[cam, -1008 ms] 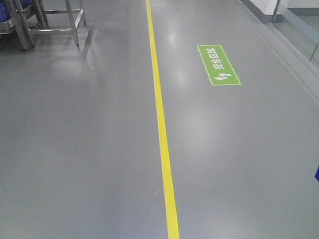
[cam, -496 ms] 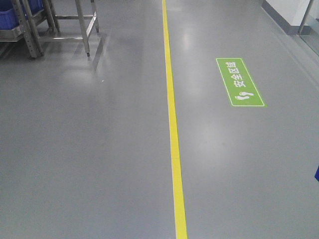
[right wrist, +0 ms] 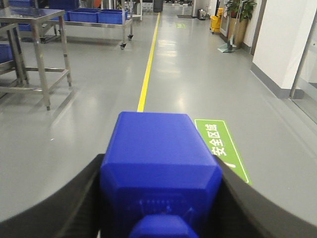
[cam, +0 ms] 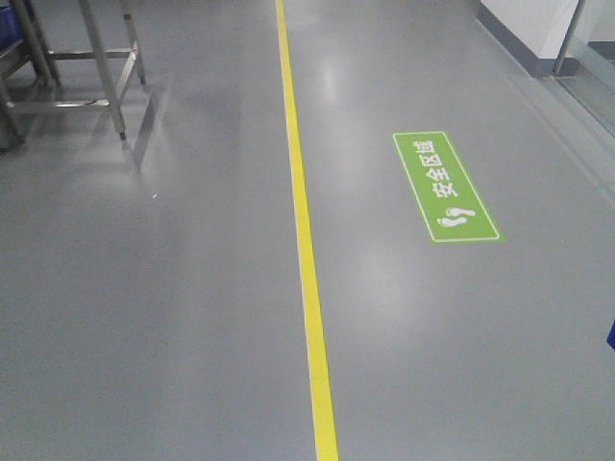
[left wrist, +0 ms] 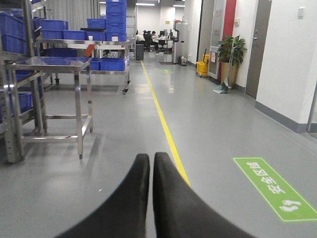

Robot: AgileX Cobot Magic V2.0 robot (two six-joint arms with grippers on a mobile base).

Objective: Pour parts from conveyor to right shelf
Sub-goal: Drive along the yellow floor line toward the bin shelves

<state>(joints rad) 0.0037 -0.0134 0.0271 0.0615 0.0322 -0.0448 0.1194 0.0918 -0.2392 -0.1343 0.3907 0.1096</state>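
Note:
My right gripper (right wrist: pixel 161 171) is shut on a bright-blue part (right wrist: pixel 158 148). The block fills the space between the black fingers (right wrist: pixel 74 193), its knob facing the camera. My left gripper (left wrist: pixel 151 157) is shut with nothing in it, held above the grey floor. The conveyor is out of view. Steel racks with deep-blue bins (left wrist: pixel 20 74) stand at the left of the left wrist view, with another rack (left wrist: pixel 106 47) further down the aisle. I cannot tell which one is the right shelf.
A yellow floor line (cam: pixel 306 259) runs down the aisle, with a green footprint sign (cam: pixel 444 187) to its right. Steel table legs (cam: pixel 113 77) stand at upper left. A white wall (left wrist: pixel 290 64) and glass door edge the right side. A yellow bucket (left wrist: pixel 202 68) and a plant (left wrist: pixel 230 52) stand far ahead.
The front view has travelled forward. The green sign has slid down the frame, and the steel legs and yellow line have shifted sideways, right and then back left.

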